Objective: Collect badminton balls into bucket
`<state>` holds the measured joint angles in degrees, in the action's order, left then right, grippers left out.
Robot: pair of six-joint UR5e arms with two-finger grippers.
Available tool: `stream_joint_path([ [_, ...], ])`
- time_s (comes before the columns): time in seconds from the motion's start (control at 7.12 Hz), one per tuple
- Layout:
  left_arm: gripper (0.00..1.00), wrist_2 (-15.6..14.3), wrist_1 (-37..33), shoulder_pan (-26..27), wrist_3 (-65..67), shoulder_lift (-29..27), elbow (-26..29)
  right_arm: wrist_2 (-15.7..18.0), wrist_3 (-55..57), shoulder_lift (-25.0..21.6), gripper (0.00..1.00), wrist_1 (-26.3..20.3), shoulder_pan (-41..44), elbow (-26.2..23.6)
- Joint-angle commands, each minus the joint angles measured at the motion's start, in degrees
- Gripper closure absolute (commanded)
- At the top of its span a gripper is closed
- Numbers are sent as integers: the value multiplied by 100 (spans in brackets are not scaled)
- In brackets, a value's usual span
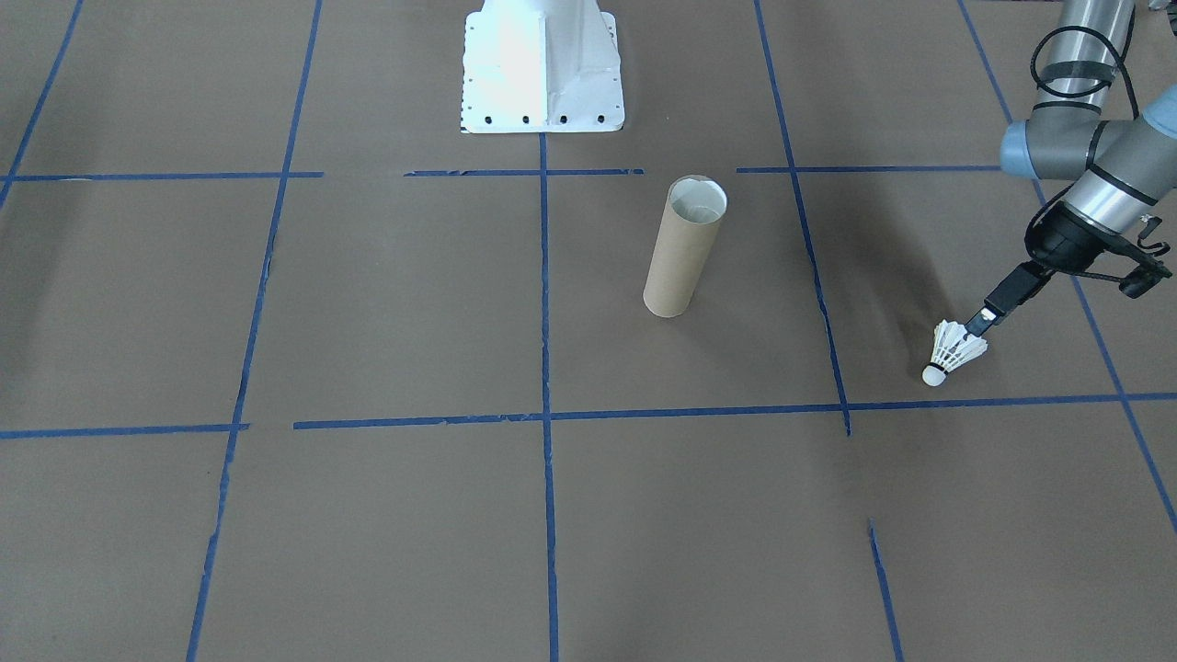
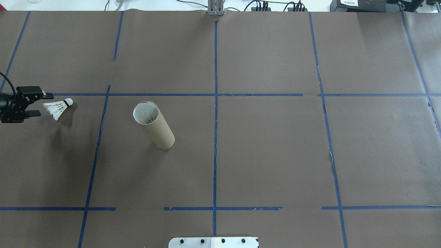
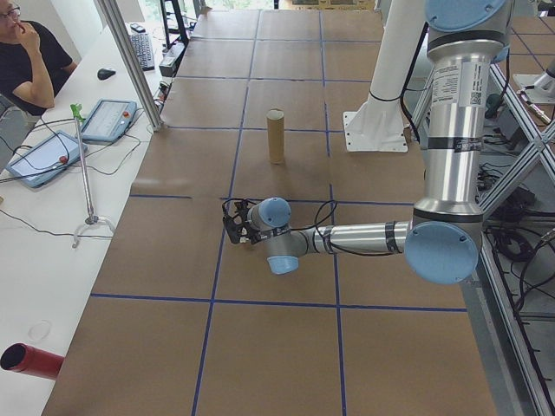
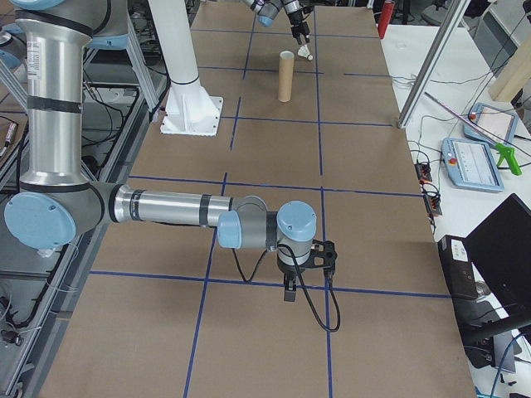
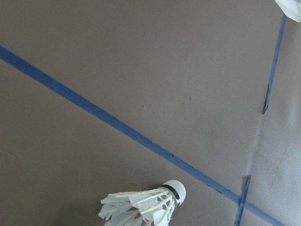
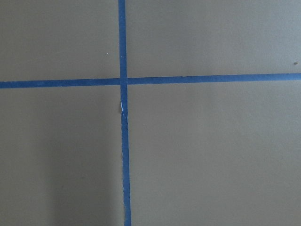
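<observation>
A white feather shuttlecock [image 1: 954, 351] lies on the brown table at the robot's far left. My left gripper [image 1: 980, 319] is open beside its feather skirt. From overhead, the shuttlecock [image 2: 58, 107] sits just right of the left gripper [image 2: 42, 104], and the left wrist view shows the shuttlecock [image 5: 143, 206] at the bottom edge. The bucket, a tall brown cardboard tube [image 1: 684, 250] [image 2: 155, 128], stands upright to the shuttlecock's right, well apart from it. My right gripper [image 4: 288, 294] hovers high over a tape crossing far from both. I cannot tell whether it is open or shut.
Blue tape lines [image 2: 215, 103] divide the paper-covered table into squares. The white robot base [image 1: 542, 74] stands at the robot's edge. Along the far side are a metal post [image 3: 130, 61], tablets [image 3: 108, 120], cables and a seated person [image 3: 26, 61].
</observation>
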<state>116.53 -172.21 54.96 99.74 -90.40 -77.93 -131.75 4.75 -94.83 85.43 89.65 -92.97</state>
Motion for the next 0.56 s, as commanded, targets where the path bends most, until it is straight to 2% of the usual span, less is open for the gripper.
stream_joint_path([
  [0.0, 0, -324, -24, -274, 160, -82, 41, 0, 0, 0, 0, 0, 0, -2],
  [0.14, 0, -333, -15, -301, 151, -135, 76, 0, 0, 0, 0, 0, 0, -2],
  [0.28, 3, -472, -15, -301, 142, -179, 146, 0, 0, 0, 0, 0, 0, -2],
  [0.42, 11, -535, -15, -310, 99, -249, 216, 0, 0, 0, 0, 0, 0, -2],
])
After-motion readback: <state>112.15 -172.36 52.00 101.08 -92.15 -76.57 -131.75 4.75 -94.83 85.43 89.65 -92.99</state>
